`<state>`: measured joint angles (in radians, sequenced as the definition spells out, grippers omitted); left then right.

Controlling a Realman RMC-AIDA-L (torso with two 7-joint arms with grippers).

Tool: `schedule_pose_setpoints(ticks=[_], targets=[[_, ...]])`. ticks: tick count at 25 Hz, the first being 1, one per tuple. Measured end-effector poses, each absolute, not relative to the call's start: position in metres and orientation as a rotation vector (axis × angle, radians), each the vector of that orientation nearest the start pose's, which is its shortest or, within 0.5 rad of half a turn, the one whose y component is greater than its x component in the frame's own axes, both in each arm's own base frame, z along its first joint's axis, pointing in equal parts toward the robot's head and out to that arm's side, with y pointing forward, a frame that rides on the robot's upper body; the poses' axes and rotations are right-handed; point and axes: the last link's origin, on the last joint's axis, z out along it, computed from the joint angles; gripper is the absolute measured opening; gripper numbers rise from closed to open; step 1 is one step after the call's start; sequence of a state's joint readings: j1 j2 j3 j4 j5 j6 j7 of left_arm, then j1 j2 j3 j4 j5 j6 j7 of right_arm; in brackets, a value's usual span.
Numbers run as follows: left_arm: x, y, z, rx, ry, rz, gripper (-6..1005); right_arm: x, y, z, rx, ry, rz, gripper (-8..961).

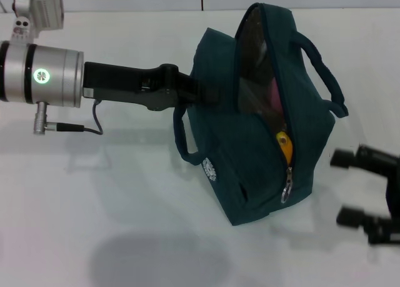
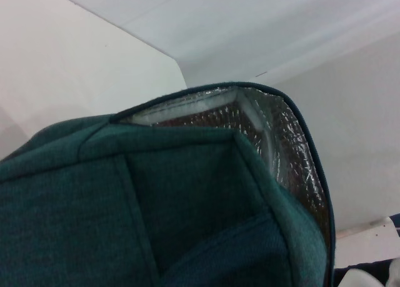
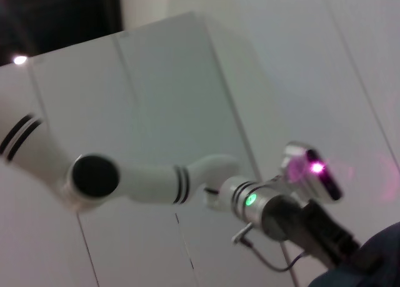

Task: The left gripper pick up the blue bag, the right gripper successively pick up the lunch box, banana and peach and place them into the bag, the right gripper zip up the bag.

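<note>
Your dark teal fabric lunch bag [image 1: 250,149] is sitting on the white bench [image 1: 94,206], roughly centre-right in the head view, tipped so the open mouth faces up and toward the far side. The zipper is only closed along the near end; the metal ring zipper pull [image 1: 286,190] hangs low on that near side. Through the gap you can see a bit of the yellow banana [image 1: 285,144] poking out just above the zipper pull, and a strip of the pink peach [image 1: 275,94] deeper inside. The round white logo [image 1: 209,170] shows on the bag's left face, next to a loop handle.

Your left gripper [image 1: 199,90], the black claw on the black arm with a silver cuff, reaches in from the left and meets the bag's left upper edge. Its jaws are nearly shut, pinching the fabric. The left wrist view just shows teal fabric and the silver foil lining [image 2: 281,143] up close.

Your right gripper [image 1: 350,188] is off at the right edge, near side, well clear of the bag, jaws spread apart and holding nothing.
</note>
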<state>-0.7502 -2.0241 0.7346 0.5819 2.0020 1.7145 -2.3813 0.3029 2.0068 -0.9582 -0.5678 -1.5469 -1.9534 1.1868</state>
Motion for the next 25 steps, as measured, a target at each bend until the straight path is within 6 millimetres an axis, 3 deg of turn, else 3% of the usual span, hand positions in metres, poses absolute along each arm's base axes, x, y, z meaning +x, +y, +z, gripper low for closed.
schedule_pose_setpoints(ticks=[3,8,17,25], targets=[[-0.189,0.356,0.002,-2.689,-1.878,-0.769,42,0.276,0.224,0.015,-2.743,0.377,1.281,784],[-0.188,0.356,0.001,-2.692,-1.88,-0.77,42,0.288,0.224,-0.003,-2.697,0.447,1.211,872],[-0.185,0.356,-0.002,-2.704,-1.877,-0.772,42,0.285,0.237,-0.028,-2.763,0.438,1.098,871],[-0.185,0.355,-0.002,-2.703,-1.882,-0.78,42,0.285,0.242,-0.034,-2.783,0.424,1.034,871]])
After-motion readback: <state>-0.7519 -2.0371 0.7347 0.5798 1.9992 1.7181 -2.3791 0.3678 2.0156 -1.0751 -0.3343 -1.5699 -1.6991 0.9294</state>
